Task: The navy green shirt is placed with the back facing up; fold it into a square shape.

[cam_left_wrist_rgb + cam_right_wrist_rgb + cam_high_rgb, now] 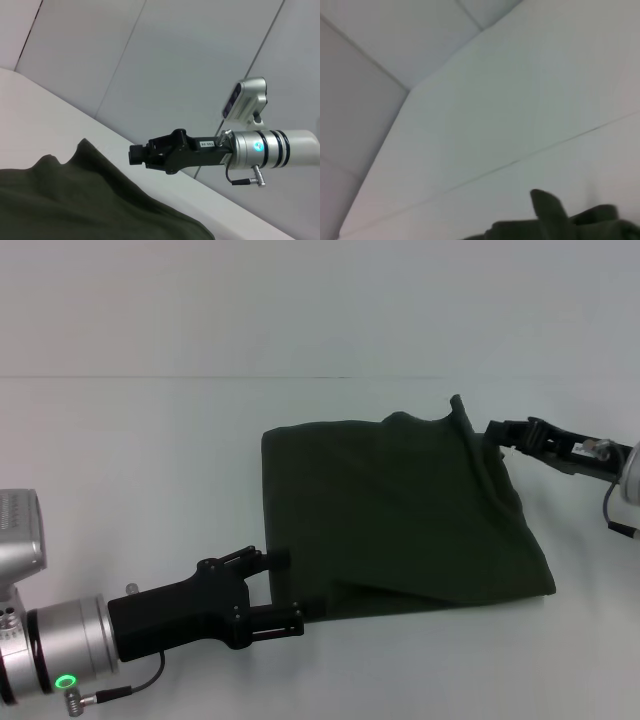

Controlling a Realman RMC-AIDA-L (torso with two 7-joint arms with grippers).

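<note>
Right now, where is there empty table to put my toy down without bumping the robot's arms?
Bare table lies on the robot's left of the navy green shirt, and beyond its far edge. Crowded: the left gripper at the shirt's near left corner, the right gripper at its far right corner.

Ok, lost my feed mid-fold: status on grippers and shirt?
Left gripper open at near-left edge of the navy green shirt. Right gripper at far-right corner, grip unclear. Shirt folded roughly square, corner peaked. Nothing in the way.
</note>
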